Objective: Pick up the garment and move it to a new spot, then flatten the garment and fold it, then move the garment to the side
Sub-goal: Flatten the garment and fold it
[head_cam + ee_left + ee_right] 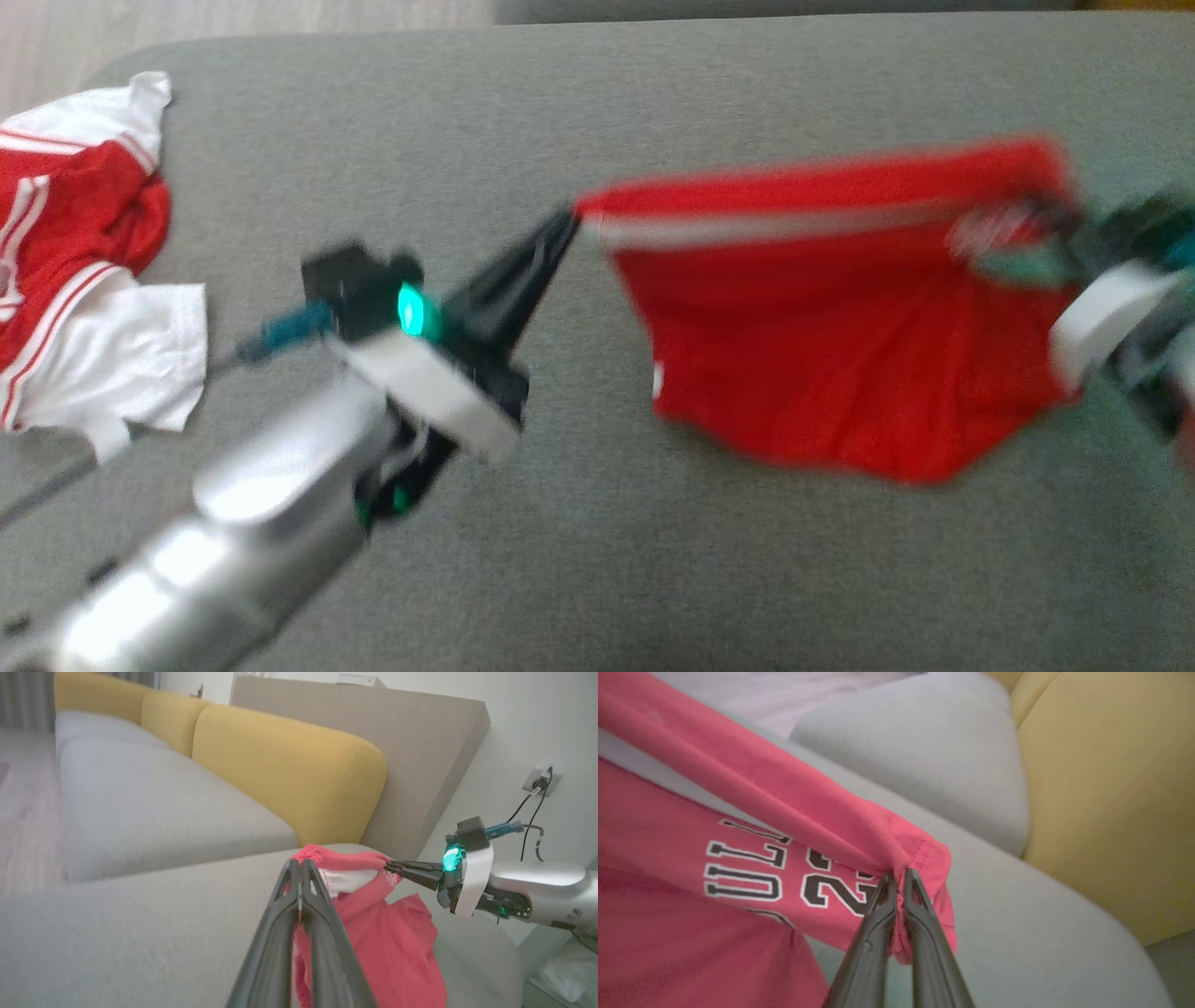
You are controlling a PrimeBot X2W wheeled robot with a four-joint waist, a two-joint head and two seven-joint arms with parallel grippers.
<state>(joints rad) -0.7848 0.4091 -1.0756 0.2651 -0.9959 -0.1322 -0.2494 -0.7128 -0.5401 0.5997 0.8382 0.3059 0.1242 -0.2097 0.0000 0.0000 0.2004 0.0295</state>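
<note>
Red cloth hangs stretched between my two arms. The garment [840, 345] is held over the grey seat [653, 579] of the sofa, right of the middle in the blurred head view. Its top edge runs nearly level from one gripper to the other, and a white stripe [766, 227] runs just under that edge.

The left gripper [568, 219] has the left top corner. Its fingers [275, 938] are pressed together, with the red hem caught at their tips. The right gripper [899, 877] has the opposite corner, its fingers closed tight on a bunched fold of the stitched edge. Beside that pinch I can read part of some black-and-white lettering [747, 868], not the whole of it.

From the left wrist I see the right arm reaching in from the right with a green light [451, 858] lit on it. The cloth sags between the two grips and drapes down towards the seat. I cannot tell whether the lower edge touches the seat or hangs just clear.

A red-and-white garment [84, 261] lies crumpled on the seat's far left edge, well apart from the held one. Yellow cushions [289, 765] line the sofa's back. A socket [539, 781] with a cable plugged in sits on the wall behind the right arm.
</note>
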